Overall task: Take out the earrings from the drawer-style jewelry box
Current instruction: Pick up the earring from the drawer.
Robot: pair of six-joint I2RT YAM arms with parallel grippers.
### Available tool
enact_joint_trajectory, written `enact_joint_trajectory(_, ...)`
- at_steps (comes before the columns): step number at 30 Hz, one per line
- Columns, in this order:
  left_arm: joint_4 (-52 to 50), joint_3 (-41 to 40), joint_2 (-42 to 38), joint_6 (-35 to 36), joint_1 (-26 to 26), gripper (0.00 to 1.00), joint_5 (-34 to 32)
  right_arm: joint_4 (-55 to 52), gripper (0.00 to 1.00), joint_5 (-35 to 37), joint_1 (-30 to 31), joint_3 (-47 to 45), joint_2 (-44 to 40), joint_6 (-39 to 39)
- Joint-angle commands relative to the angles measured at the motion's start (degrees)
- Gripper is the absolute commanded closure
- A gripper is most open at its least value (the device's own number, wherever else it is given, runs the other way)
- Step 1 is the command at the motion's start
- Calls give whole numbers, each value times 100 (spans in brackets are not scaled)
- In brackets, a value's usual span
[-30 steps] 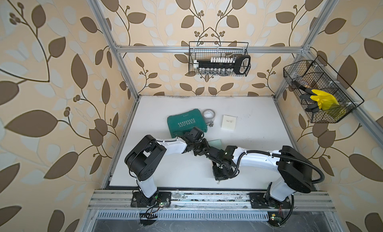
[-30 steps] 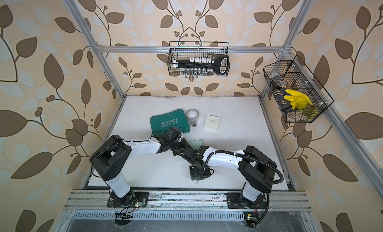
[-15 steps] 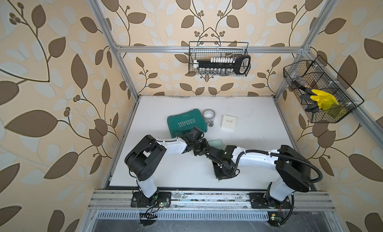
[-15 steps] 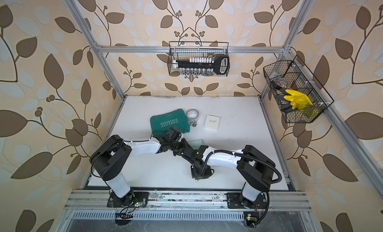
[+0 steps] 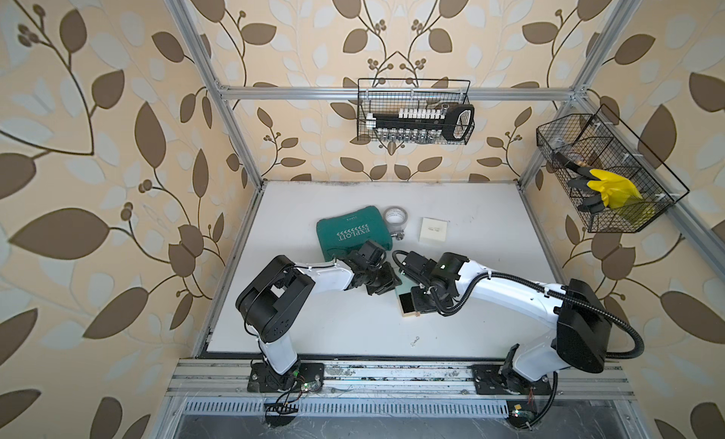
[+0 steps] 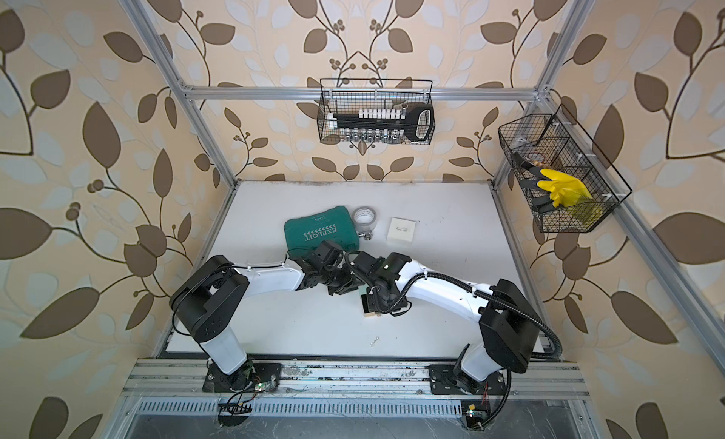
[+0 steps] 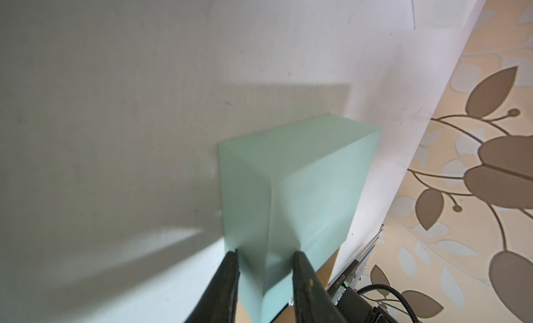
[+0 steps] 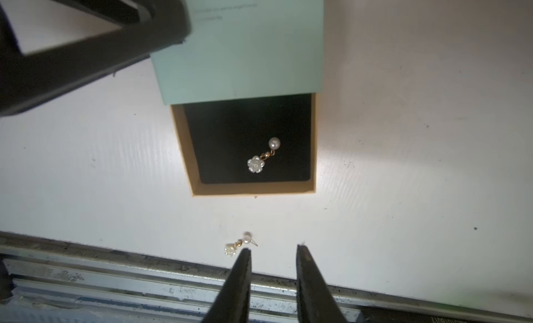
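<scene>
White table (image 5: pixel 470 229) underneath everything, flat and matte. Dark green hard plastic case (image 5: pixel 353 231) toward the back, pale lettering facing up. Nearer the front, mint-green drawer-style jewelry box (image 8: pixel 239 47) flat on the table, with its tan cardboard drawer (image 8: pixel 253 188), lined in black, pulled partly out toward the front rail. Left end effector (image 7: pixel 265 255) clamped on a corner of the mint-green box, one black finger (image 7: pixel 227 275) pressed to each side. Right end effector (image 8: pixel 274 249) above the table beside the drawer, jaws apart, nothing between them. Tiny pearly drop earring (image 8: pixel 261 157) with a flower-shaped cluster lying on the black lining inside the drawer. Matching second earring (image 8: pixel 238 245) out on the bare table, forward of the drawer and near the front edge, untouched by either end effector.
</scene>
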Motion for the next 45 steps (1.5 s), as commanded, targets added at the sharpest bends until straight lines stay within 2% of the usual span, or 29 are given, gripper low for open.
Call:
enact_joint_trajectory(1, -73, -111, -118, 67, -50, 67, 48, -123, 75, 77, -86, 209, 315, -169)
enact_joint_trajectory(12, -39, -201, -164, 40, -54, 67, 3, 531, 75, -433, -578, 183, 808, 89)
enact_joint_trajectory(20, -38, -182, -158, 40, -59, 67, 5, 597, 72, -495, -624, 319, 1033, 168)
enact_joint_trajectory(45, -38, -184, -161, 14, -110, 67, -2, 764, 80, -552, -719, 253, 1354, 234)
